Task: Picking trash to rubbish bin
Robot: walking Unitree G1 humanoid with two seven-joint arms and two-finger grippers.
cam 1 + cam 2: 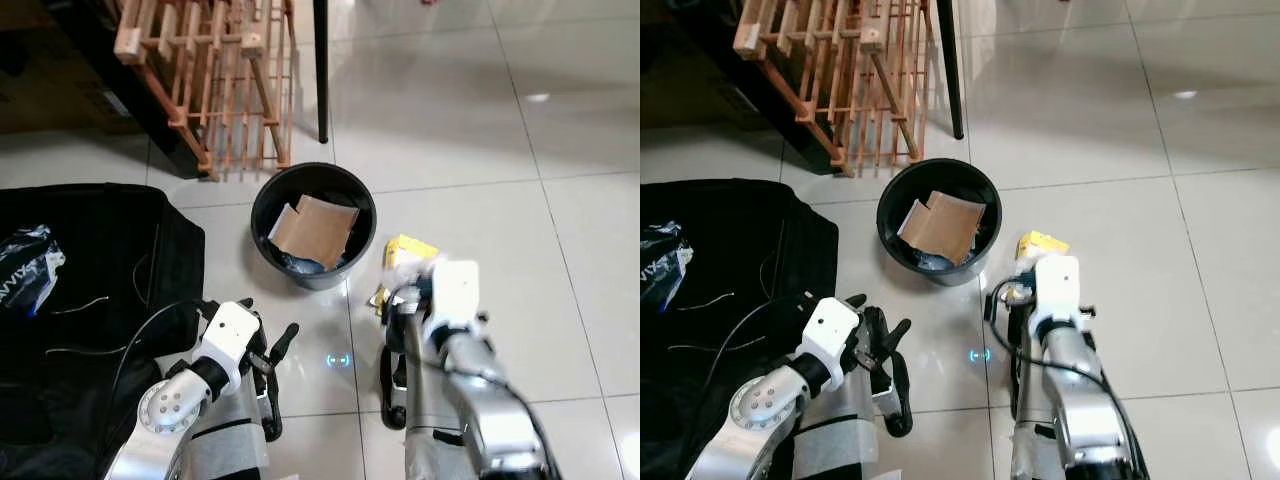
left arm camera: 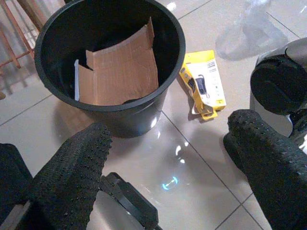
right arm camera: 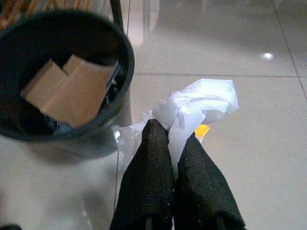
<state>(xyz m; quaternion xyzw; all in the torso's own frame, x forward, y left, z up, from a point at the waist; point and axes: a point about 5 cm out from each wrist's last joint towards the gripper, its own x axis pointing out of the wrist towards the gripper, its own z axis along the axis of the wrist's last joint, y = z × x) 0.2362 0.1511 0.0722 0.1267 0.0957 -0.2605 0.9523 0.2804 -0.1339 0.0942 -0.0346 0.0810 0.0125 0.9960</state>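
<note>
right end effector [image 3: 171, 143] clenched on white plastic wrap [image 3: 199, 108] just beside rubbish bin [image 1: 267, 195], not yet dropped; cardboard [image 1: 315, 232] already binned, yellow package [image 2: 205, 82] on floor still left; left end effector [image 2: 168, 158] released, hovering near bin.

A crumpled white plastic wrapper [image 3: 192, 108] is pinched by the right gripper [image 3: 173, 158] beside the black bin [image 3: 62, 76] holding cardboard [image 3: 72, 93].
</note>
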